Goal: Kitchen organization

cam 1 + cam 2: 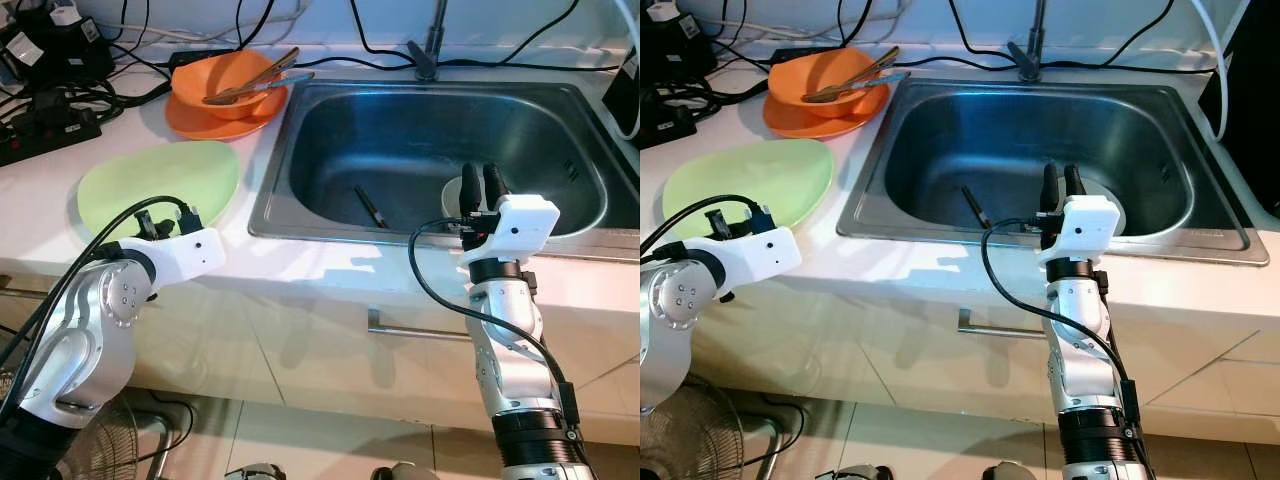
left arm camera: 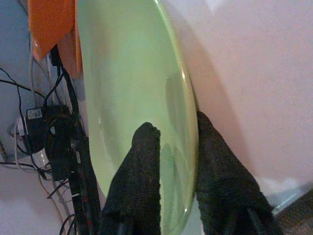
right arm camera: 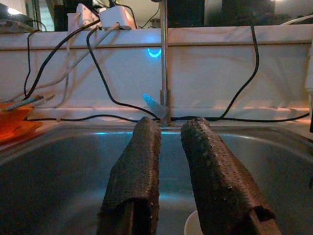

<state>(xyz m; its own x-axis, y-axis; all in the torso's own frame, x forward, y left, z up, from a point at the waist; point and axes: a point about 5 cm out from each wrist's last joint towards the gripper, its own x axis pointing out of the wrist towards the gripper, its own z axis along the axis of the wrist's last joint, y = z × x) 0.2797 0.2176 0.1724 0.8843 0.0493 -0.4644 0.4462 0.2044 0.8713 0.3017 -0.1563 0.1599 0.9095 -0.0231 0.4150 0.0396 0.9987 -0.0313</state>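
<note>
My left hand (image 2: pixel 173 142) sits at the near edge of the pale green plate (image 1: pixel 160 183), which lies flat on the white desk (image 1: pixel 330 265) to the left of the sink (image 1: pixel 300 130); in the wrist view one finger (image 2: pixel 139 166) lies over the plate's face and the other lies just outside its rim, so the rim sits between them at a narrow gap, though I cannot tell whether they actually pinch it. Behind the plate, an orange bowl (image 1: pixel 225 85) rests on an orange plate (image 1: pixel 200 122), with a pair of utensils (image 1: pixel 255 82) lying across the bowl (their handles point toward the sink). My right hand (image 1: pixel 481 186) is raised over the front edge of the steel sink, fingers pointing toward the tap (image 3: pixel 164 58), narrowly parted and holding nothing. Just beyond it, in the basin, sits a small white cup or bowl (image 1: pixel 453 195), partly hidden by my fingers. A thin dark utensil (image 1: pixel 370 206) lies on the sink floor, apart from the cup. Black cables and a power strip (image 1: pixel 45 125) crowd the desk's far left corner.
</note>
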